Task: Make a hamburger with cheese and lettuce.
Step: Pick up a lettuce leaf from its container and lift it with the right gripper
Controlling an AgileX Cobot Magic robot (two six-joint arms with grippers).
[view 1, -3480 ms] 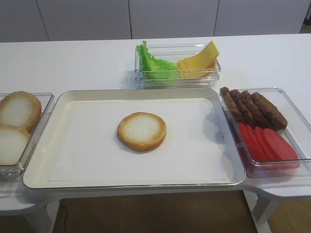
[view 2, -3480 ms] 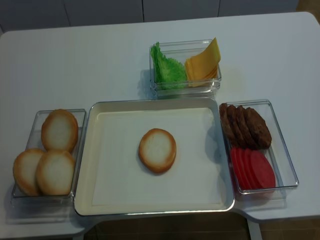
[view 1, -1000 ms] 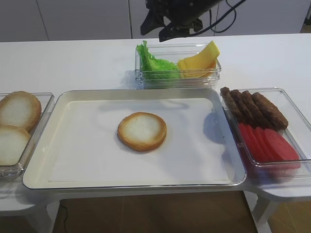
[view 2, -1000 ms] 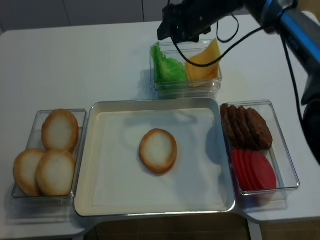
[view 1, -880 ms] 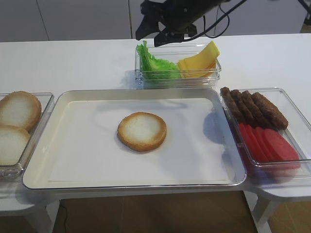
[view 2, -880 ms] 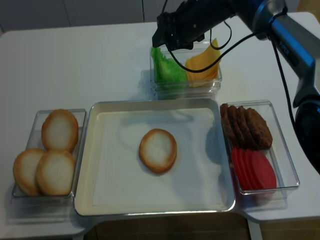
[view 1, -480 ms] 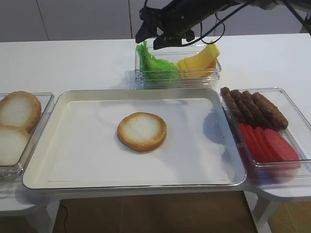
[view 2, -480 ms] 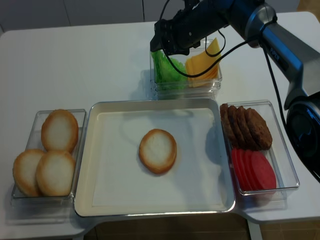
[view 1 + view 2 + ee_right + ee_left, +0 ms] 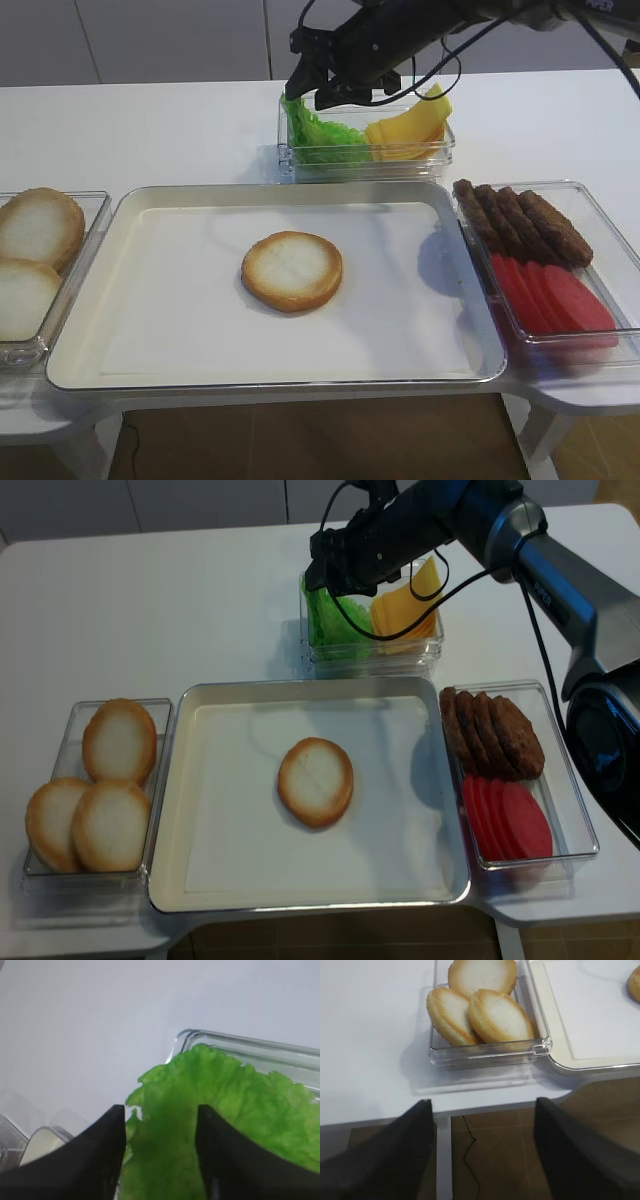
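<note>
Green lettuce (image 9: 220, 1125) between the parted fingers of the right gripper (image 9: 160, 1125), not yet pinched (cheese (image 9: 410, 125) beside it, same box), bun (image 9: 292, 270) bare on the tray (image 9: 150, 300): everything left.

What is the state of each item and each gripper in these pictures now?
hamburger: bare bun half on the tray, no topping yet.
lettuce: in its clear box, not lifted.
cheese: fanned stack in the same box, untouched.
right gripper: open, fingers on both sides of the lettuce edge.
left gripper: open, empty, away from the food.
spare buns: in the left box.
</note>
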